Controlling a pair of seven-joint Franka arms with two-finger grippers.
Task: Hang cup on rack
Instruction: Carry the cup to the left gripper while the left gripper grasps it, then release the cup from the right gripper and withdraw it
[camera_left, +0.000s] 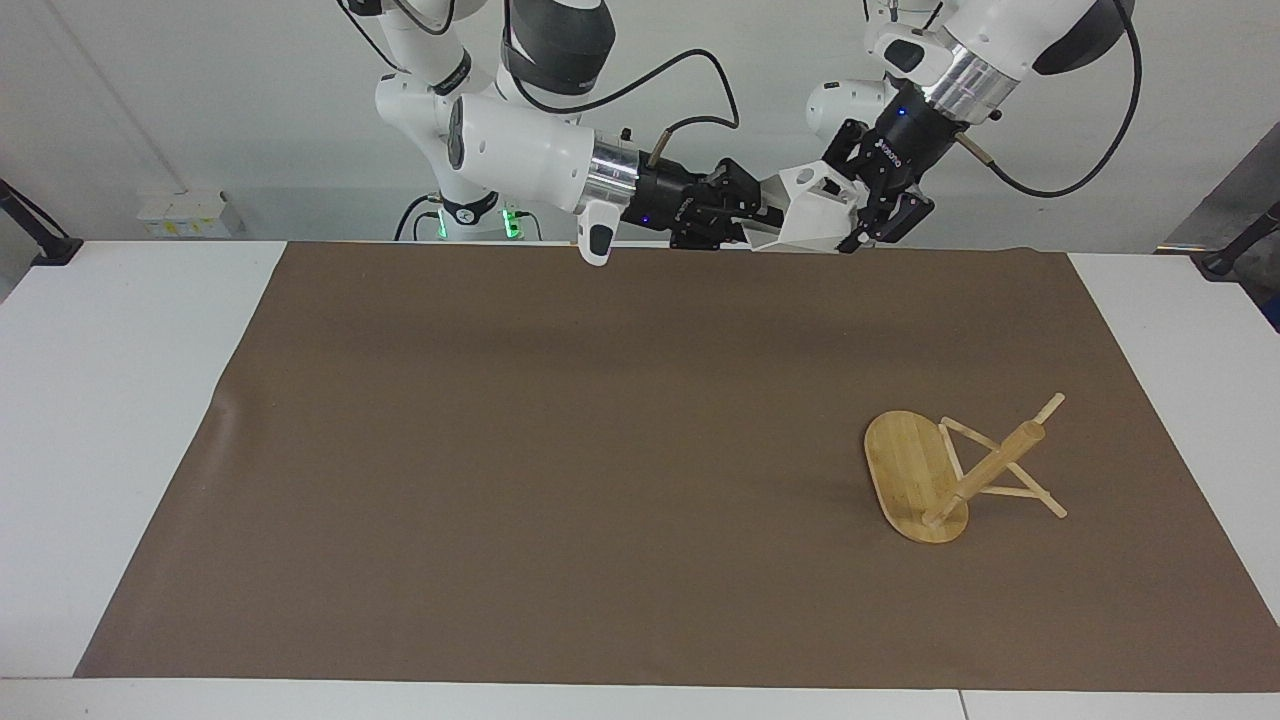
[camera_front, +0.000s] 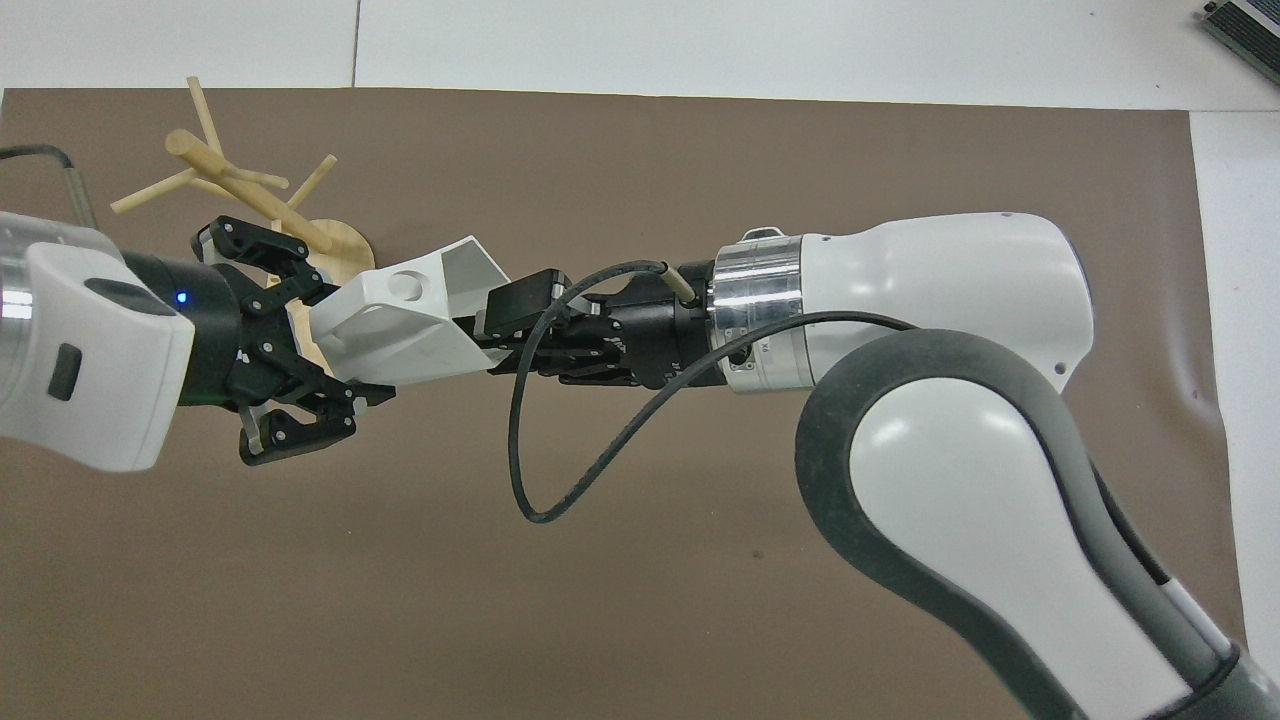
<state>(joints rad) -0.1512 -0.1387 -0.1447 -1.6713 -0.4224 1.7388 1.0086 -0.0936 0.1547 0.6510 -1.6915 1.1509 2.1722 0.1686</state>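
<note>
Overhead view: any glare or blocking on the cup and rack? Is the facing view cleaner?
Overhead view: no glare, but the left gripper and the cup cover part of the rack at its base. Facing view: even light, only soft shadows on the mat; the rack shows whole, standing upright.

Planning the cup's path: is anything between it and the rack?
Nothing visible: bare mat between. The cup, in the left end effector with the right end effector at its mouth, is in the air; the rack stands upright.
</note>
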